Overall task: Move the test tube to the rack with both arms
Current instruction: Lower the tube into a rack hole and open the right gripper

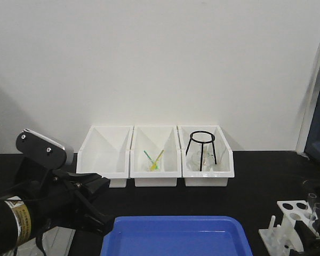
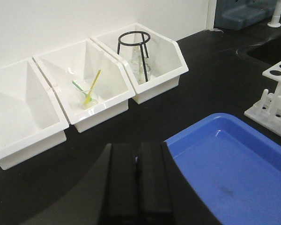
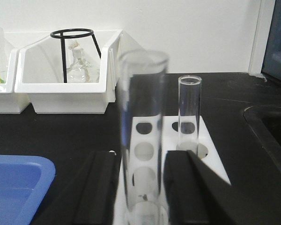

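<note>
Black tabletop (image 1: 256, 181) from edge to edge, plain white wall (image 1: 160, 53) behind it. Along the far edge, three white bins (image 1: 156, 154). The middle one shows a green stick (image 2: 78, 85) crossing a yellow stick (image 2: 92, 85), and the one toward the right edge shows a black wire tripod (image 1: 201, 149). At the near edge there's a bright blue tray (image 1: 176, 234), no pattern on it. By the near right corner the rack (image 1: 288, 221) is white, its round holes reading dark. The test tube (image 3: 143, 140) is clear, colourless glass, and so is the second tube (image 3: 189, 112). The right gripper (image 3: 140, 187) is matte black. The left arm (image 1: 48, 202) is black too, with a silver-grey box (image 1: 42, 145) and a yellow label (image 1: 22, 216) carrying dark print.
</note>
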{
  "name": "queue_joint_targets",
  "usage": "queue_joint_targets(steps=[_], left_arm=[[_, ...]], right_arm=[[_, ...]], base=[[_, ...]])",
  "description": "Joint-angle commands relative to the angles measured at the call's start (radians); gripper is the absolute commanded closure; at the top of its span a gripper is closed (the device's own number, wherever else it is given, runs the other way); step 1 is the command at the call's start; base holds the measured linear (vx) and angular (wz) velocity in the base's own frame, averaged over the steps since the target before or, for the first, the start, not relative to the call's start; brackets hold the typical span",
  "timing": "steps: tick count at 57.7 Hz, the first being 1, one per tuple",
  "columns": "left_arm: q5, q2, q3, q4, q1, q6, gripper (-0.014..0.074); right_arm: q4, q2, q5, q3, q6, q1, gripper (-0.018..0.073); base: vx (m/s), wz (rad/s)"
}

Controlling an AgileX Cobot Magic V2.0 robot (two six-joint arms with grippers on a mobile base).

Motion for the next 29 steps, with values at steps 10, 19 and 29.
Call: queue_joint_targets(steps=[10,19,29], left_arm=[[-0.016,-0.030,-0.027,-0.008,-0.004,-0.008,0.0603],[-0.016,-0.030,-0.027,-0.008,-0.004,-0.008,0.0603],[-0.016,-0.030,-0.027,-0.014,-0.004,-0.009,0.0603]], right_arm=[[-0.003,-0.144,-0.082,-0.013,-0.001,-0.007,0.0089],[-0.019,-0.267,-0.002,-0.013,0.001,-0.007,0.0097],[-0.029,-0.467,0.160,-0.013,0.082,-0.007,0.0225]], base=[[0.00,0.00],[0.00,0.00],[0.00,0.00]])
